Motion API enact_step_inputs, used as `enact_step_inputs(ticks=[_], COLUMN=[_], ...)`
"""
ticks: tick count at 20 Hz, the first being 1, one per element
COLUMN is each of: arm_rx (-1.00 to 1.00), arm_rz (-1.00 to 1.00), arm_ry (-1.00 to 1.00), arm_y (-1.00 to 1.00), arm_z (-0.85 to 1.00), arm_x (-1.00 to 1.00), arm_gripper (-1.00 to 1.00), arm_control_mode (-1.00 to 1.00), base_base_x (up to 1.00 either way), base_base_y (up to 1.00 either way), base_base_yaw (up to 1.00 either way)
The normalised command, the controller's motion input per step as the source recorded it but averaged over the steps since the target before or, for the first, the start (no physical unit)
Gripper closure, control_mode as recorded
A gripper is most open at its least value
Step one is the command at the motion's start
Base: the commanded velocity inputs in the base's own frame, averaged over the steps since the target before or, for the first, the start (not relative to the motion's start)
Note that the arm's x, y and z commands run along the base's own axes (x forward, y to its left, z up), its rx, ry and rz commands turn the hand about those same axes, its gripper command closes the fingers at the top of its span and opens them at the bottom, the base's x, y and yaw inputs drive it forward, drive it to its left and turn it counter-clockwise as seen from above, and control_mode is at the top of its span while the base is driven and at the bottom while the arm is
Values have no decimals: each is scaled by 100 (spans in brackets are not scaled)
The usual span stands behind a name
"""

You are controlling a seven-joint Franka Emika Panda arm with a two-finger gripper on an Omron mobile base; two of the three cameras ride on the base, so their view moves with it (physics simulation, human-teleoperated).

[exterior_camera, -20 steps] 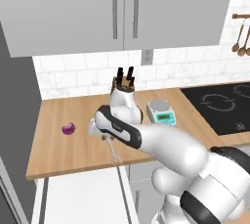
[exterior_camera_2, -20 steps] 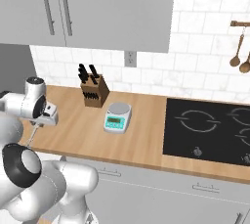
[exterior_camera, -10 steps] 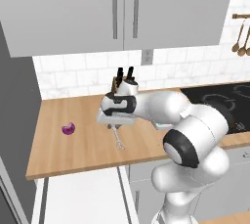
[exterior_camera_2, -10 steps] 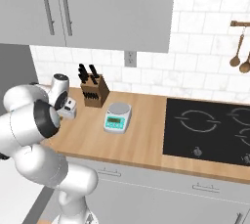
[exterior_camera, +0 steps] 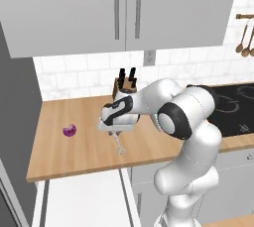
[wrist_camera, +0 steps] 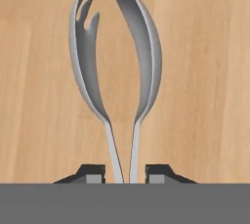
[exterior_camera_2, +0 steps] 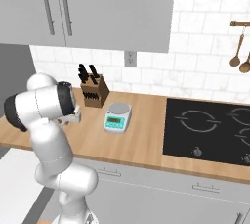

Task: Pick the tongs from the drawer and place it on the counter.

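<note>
Most of the job looks done. Left base view: the pincer (exterior_camera: 115, 133) has the tongs (exterior_camera: 118, 144) down on the bench (exterior_camera: 74, 154), not yet released. Hand view: closed on their handles, the tongs (wrist_camera: 117, 66) lie flat on the bench (wrist_camera: 205, 71).

Tongs (wrist_camera: 119, 71): slim silver-grey metal, two arms, one ending in a forked head and one in a spoon-shaped head, the heads spread apart; they lie flat on the counter (exterior_camera: 89, 146), a light brown wooden butcher-block top. Drawer (exterior_camera: 84, 201): pulled out below the counter's front edge, white interior showing.
</note>
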Motion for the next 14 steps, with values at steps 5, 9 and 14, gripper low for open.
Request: enact_step_inputs(ticks=[5,9,14], arm_rx=[0,0,-2], arm_rz=[0,-1,-2], arm_ry=[0,-2,-6], arm_y=[0,0,-9], arm_z=[-6,5,56], arm_x=[29,0,-59], arm_gripper=[-100,-100,-100], arm_control_mode=[-100,-100,-100], base_base_x=[0,0,0], base_base_y=[0,0,0], base_base_yaw=[0,0,0])
